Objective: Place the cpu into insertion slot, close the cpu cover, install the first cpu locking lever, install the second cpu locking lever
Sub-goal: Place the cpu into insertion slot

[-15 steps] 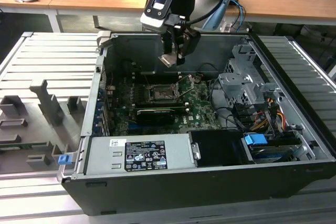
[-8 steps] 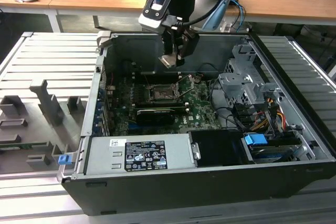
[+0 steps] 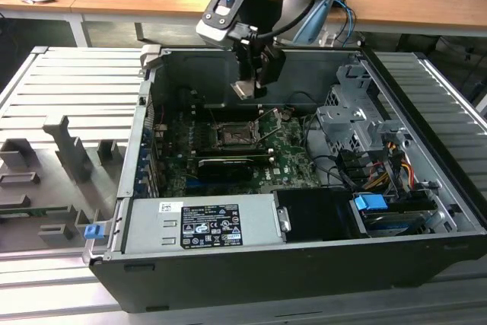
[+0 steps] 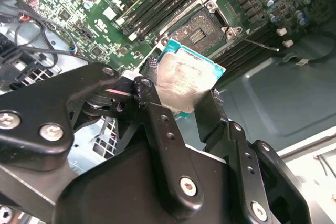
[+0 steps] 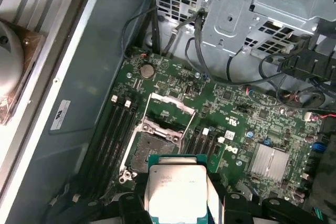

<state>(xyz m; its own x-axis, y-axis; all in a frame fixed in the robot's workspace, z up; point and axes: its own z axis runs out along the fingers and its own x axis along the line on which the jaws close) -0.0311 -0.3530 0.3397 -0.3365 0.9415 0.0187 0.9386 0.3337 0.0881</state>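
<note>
My gripper (image 3: 249, 87) is shut on the cpu (image 3: 243, 90), a thin square chip with a silvery top. It hangs inside the open computer case, above the motherboard. In both wrist views the black fingers (image 4: 149, 98) clamp the cpu (image 4: 186, 80) (image 5: 176, 187) by two opposite edges. The insertion slot (image 5: 146, 153) (image 4: 202, 27) lies bare on the green board below and just ahead of the chip. The cpu cover (image 5: 170, 111), a metal frame with a square window, is tipped open at the slot's far side. A thin lever rod (image 4: 260, 43) sticks out beside the slot.
Rows of black memory slots (image 5: 113, 129) flank the slot. A grey drive cage (image 3: 350, 112) with cables stands at the exterior view's right. A power supply (image 3: 202, 222) fills the case's near side. A silver heatsink (image 5: 270, 161) sits on the board. The case walls (image 3: 144, 127) rise all around.
</note>
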